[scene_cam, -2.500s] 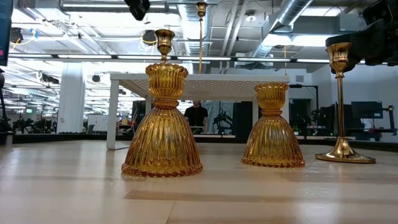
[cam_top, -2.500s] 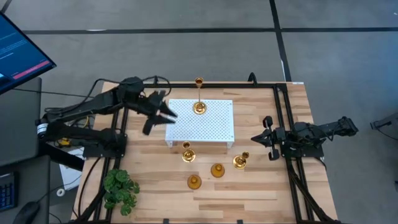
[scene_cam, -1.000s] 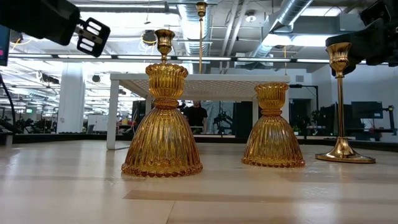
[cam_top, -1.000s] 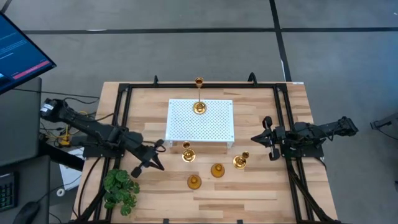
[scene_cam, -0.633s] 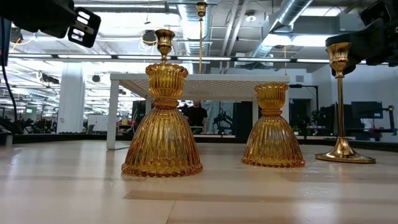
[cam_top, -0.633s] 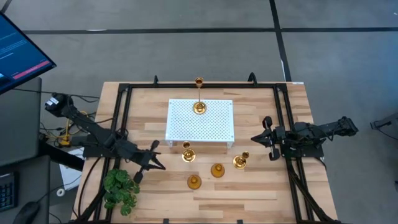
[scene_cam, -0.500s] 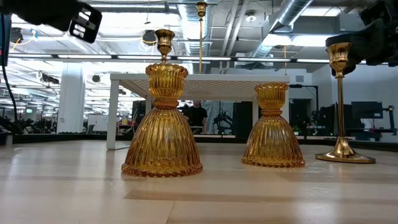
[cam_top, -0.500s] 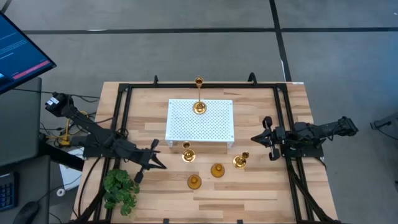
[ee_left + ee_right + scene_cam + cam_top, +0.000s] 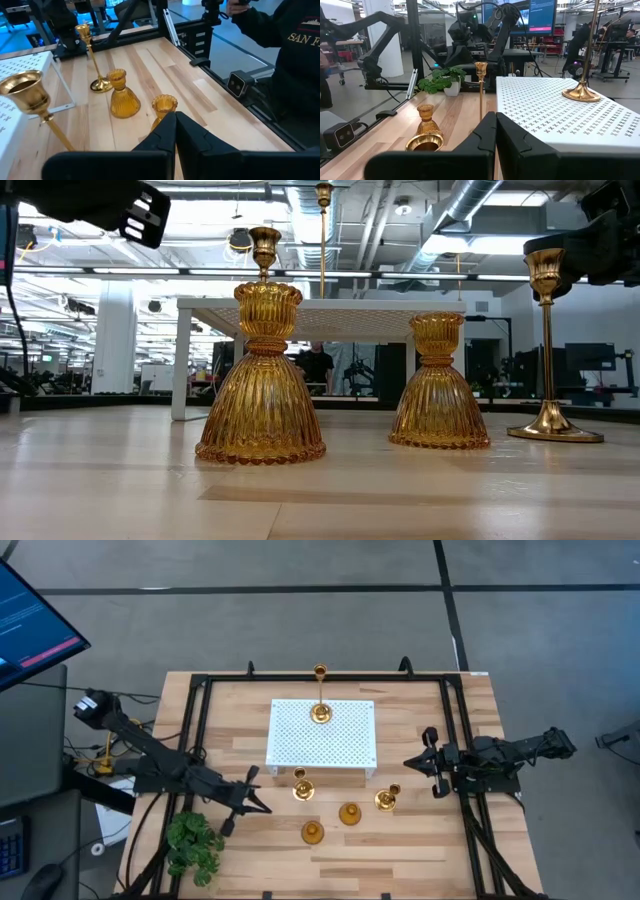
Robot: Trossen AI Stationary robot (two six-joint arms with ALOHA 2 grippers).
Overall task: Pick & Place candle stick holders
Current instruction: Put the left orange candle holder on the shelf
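Observation:
Several shiny gold candle stick holders stand on their round bases. The tall thin-stemmed one is on the white perforated board. Two shorter thin-stemmed ones and two short amber glass ones stand on the wood in front of the board. My left gripper hangs shut above the table's left part, left of the holders, pointing toward them. My right gripper waits shut at the right edge.
A green leafy plant stands at the near left corner, just beside my left gripper. A black frame runs round the table. A person in a dark sweatshirt stands by the table's near edge. Bare wood lies along the near edge.
My left gripper has drifted a little toward the table's near edge and come down, turning as it went, and has closed. The holders and my right arm have kept still.

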